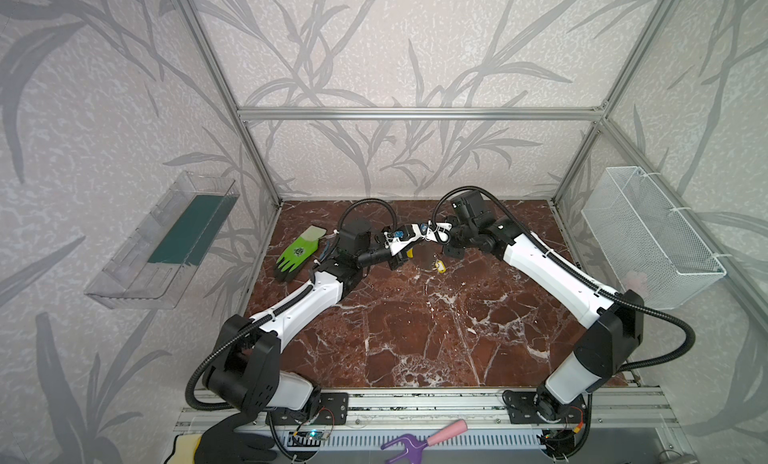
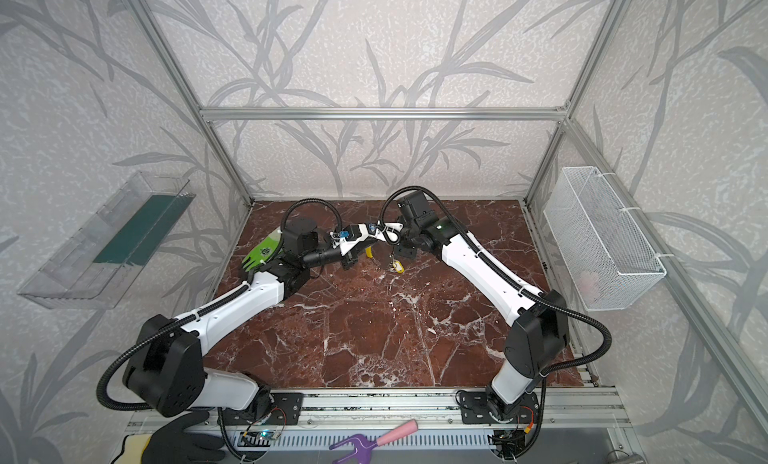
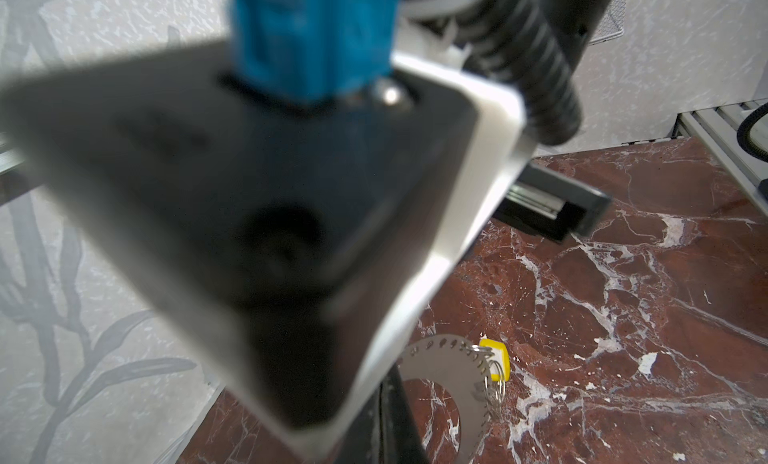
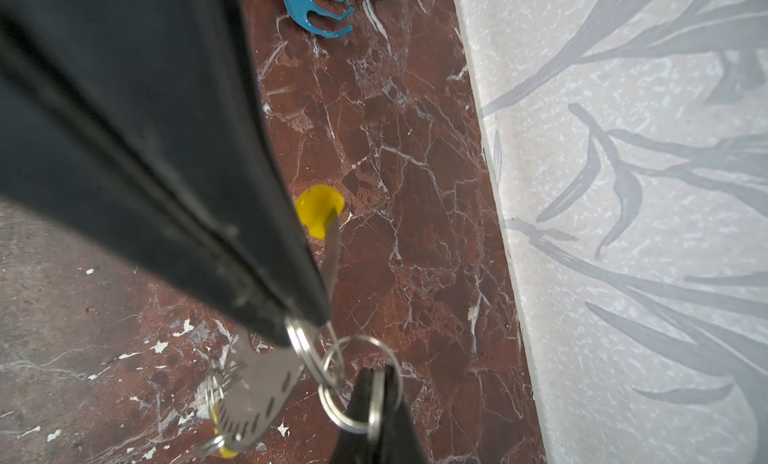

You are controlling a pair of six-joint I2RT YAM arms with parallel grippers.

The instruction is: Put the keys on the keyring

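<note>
Where the two arms meet over the marble table, just to the right of the green glove, both pairs of jaws are closed. The left gripper, the one nearer the glove, is pinched on the keyring, whose flat grey band with holes along its rim curves out from beside its fingers. The band's yellow segment shows just beside those fingers, on the loop's glove side. Farther from the glove, the right gripper is clamped on a small split ring, which appears linked to a second wire ring at the left tips. A key's yellow tag sits against the band among more small wire rings, on the side away from the glove. The key blades themselves are too small to make out.
</note>
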